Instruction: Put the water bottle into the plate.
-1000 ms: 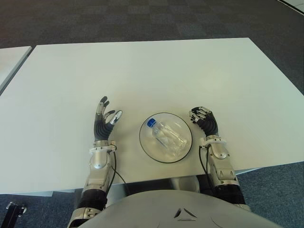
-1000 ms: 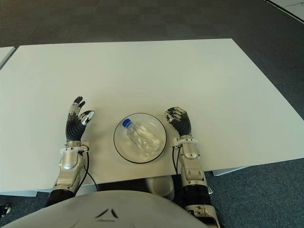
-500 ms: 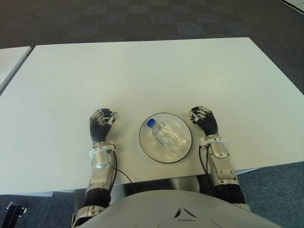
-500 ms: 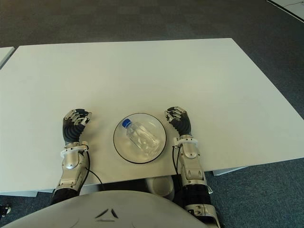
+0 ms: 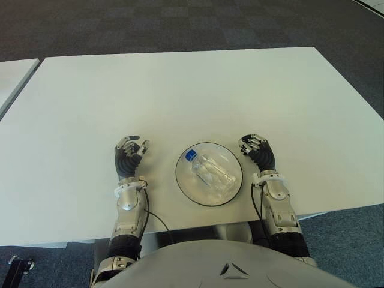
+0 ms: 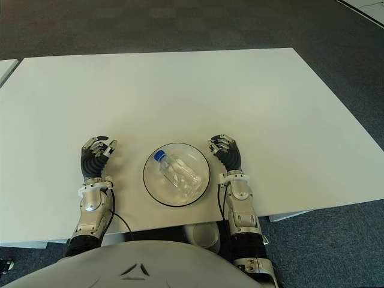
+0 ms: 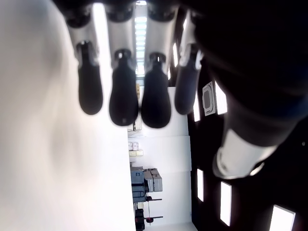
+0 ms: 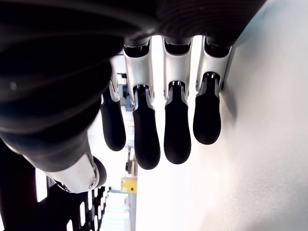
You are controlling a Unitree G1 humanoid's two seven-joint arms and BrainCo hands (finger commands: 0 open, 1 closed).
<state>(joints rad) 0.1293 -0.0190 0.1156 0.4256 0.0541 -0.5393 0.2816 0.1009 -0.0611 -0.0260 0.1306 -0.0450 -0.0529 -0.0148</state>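
Water bottle (image 5: 210, 171): we see it lying on its side inside the plate. It is clear, and its blue cap (image 5: 191, 155) points to the far left.
Plate (image 5: 187, 185): we see a round white plate with a dark rim. It sits near the front edge of the table, between our two hands.
Left hand (image 5: 128, 157): it shows just left of the plate, not touching it. Our fingers (image 7: 124, 96) are curled in and bent down, with nothing inside them. The thumb sticks out a little toward the plate.
Right hand (image 5: 258, 153): it shows just right of the plate, close to the rim. We cannot tell if it touches the rim. Our fingers (image 8: 177, 125) are curled down side by side, and they hold nothing.
Table (image 5: 180, 90): it is big and white. Most of it is bare past the plate.
Floor (image 5: 180, 24): we see dark carpet with squares behind the table.
Other table (image 5: 15, 75): a bit of a second white top shows at the far left, apart from ours.
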